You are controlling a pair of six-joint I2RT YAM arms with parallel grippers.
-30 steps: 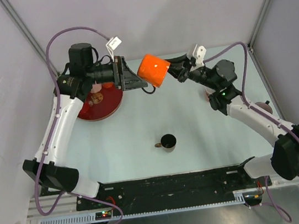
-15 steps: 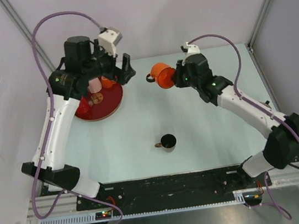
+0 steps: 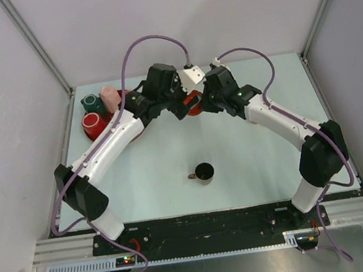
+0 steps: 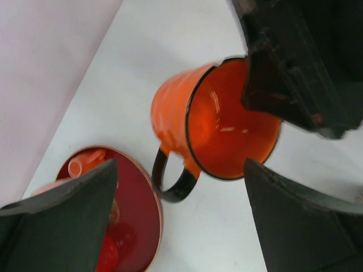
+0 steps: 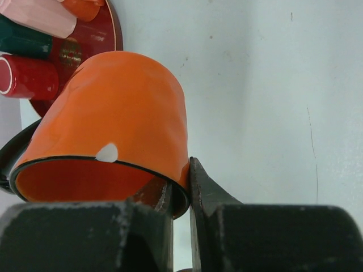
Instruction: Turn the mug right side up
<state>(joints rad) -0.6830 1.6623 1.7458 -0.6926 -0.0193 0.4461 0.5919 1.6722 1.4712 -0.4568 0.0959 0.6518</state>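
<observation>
The orange mug (image 3: pixel 193 102) with a black handle (image 4: pixel 170 184) is held tilted above the table at the back middle. In the left wrist view its open mouth (image 4: pixel 232 124) faces the camera. My right gripper (image 5: pixel 180 195) is shut on the mug's rim, one finger inside and one outside; it shows in the top view (image 3: pixel 202 99). My left gripper (image 4: pixel 181 226) is wide open and empty just left of the mug, its fingers (image 4: pixel 62 221) apart from it; it shows in the top view (image 3: pixel 179 106).
A red plate (image 5: pixel 85 45) lies left of the mug, with a red cup (image 3: pixel 94 124), a green cup (image 3: pixel 90 103) and a pink cup (image 3: pixel 110 98) by it. A small black mug (image 3: pixel 204 171) stands upright near the table's middle front.
Both arms have swung in toward the back middle and come lower. The right gripper has carried the orange mug down and left; the left gripper has closed in beside it, open.
</observation>
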